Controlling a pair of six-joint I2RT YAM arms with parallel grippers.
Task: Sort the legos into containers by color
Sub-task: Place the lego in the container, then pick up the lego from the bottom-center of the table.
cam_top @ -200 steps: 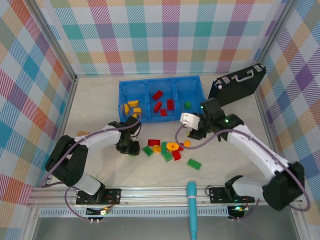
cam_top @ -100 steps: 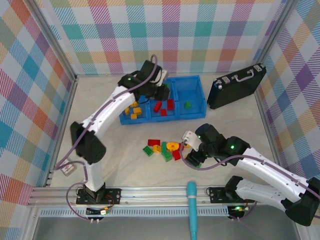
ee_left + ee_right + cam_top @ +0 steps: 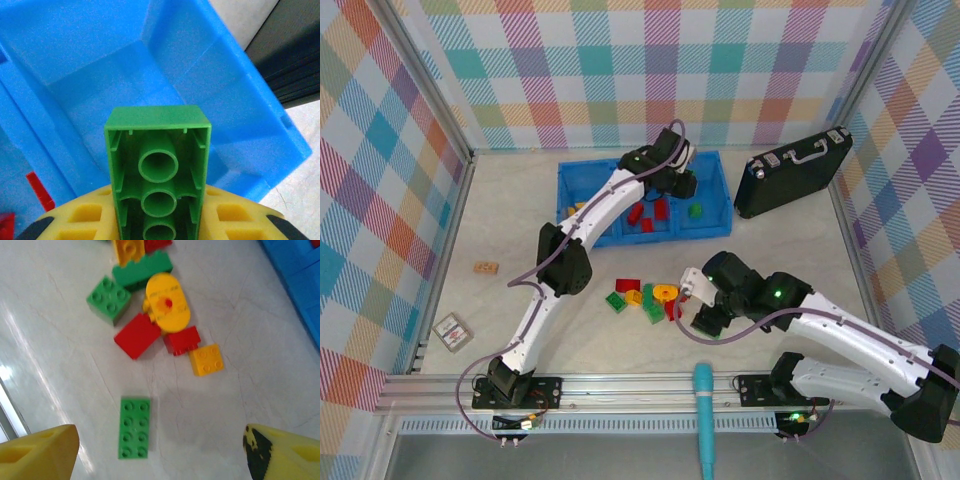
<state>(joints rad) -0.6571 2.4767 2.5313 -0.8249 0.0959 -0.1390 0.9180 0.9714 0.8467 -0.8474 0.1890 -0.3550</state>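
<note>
My left gripper [image 3: 678, 183] hangs over the right compartment of the blue bin [image 3: 712, 190], shut on a green lego [image 3: 159, 170] that shows its hollow underside between the yellow fingers [image 3: 75, 220]. That compartment [image 3: 125, 85] lies just below it and holds one green lego [image 3: 695, 211]. Red legos [image 3: 645, 212] fill the middle compartment and yellow ones [image 3: 582, 212] the left. My right gripper [image 3: 705, 317] hovers low over the table, open, above a flat green lego [image 3: 134, 427]. Beside it lies a mixed pile: yellow, red and green legos [image 3: 108, 298].
A black hard case [image 3: 793, 170] lies right of the bin. A small wooden block [image 3: 486, 267] and a small card [image 3: 450, 330] rest at the left of the table. A teal pen-like object [image 3: 703, 420] stands at the front rail. Plaid walls enclose the table.
My left arm has swung from the table pile up to the bin's right compartment with the green lego. My right arm moved a little over the table toward the front rail, its jaws opening wider.
</note>
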